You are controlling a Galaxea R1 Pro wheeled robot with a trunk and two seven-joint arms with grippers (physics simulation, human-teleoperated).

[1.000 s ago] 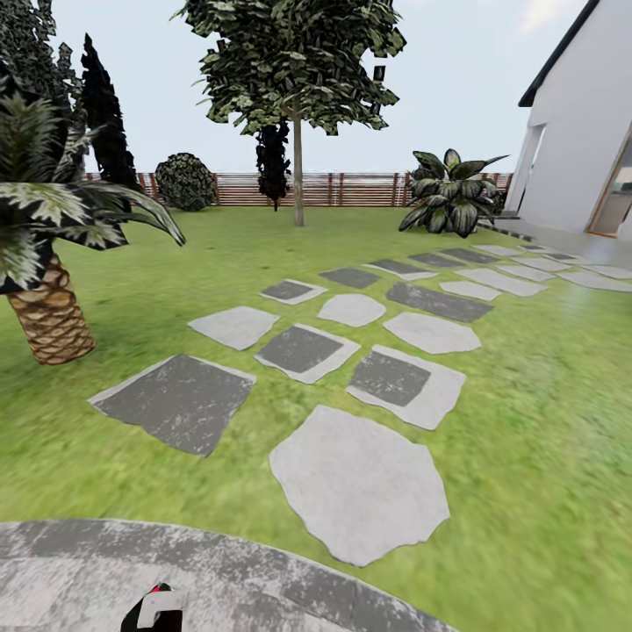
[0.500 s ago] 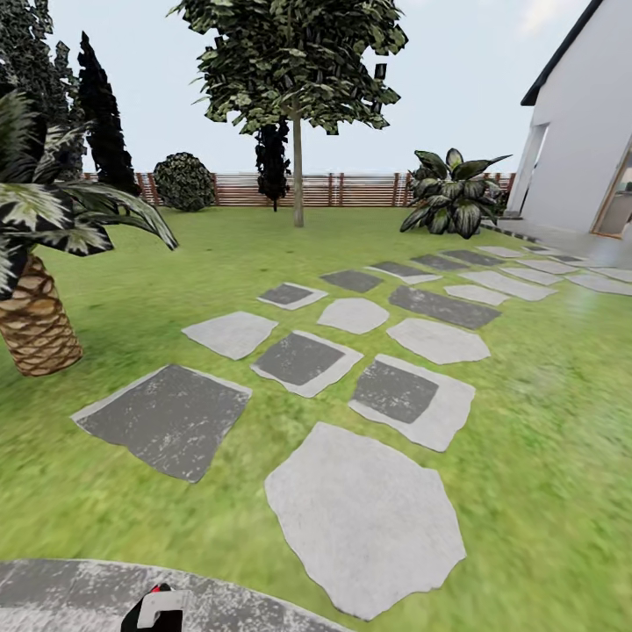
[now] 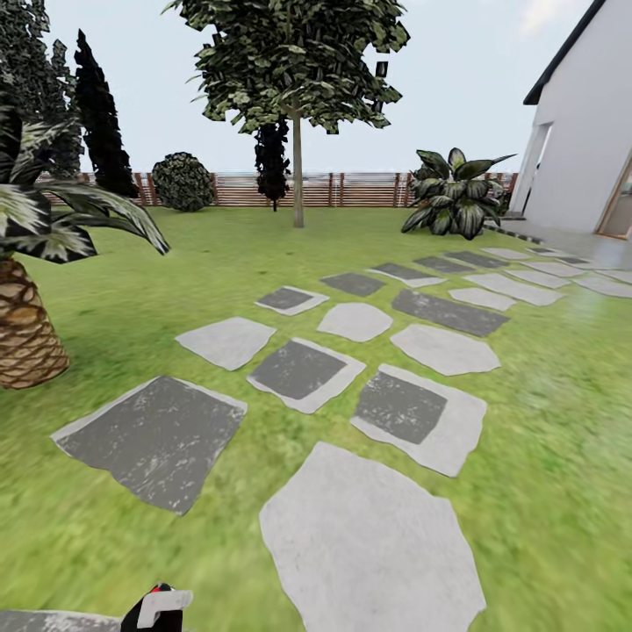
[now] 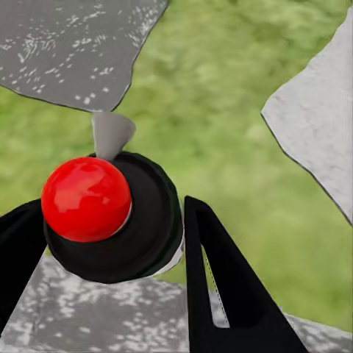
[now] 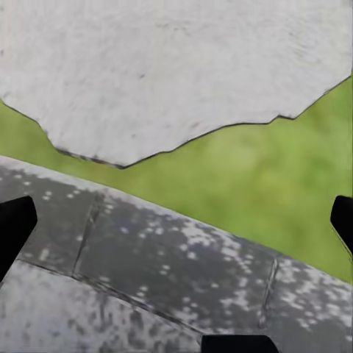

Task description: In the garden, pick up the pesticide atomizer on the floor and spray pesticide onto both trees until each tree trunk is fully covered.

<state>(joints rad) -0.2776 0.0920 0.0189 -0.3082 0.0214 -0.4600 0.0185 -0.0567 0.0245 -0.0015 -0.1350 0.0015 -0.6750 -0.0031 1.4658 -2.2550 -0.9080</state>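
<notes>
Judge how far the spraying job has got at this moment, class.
Done: the spray bottle is off the ground, sitting between the left gripper fingers. In hand: the robot faces the tree across the lawn, far off. Left: no whitish specks show on its trunk, so spraying remains.

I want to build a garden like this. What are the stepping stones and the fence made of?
The stepping stones look like rough, matte stone: flat, irregular grey slabs, some speckled darker. The fence looks like brown wood, judging by its horizontal slats and posts, though it is too far off to be sure.
</notes>
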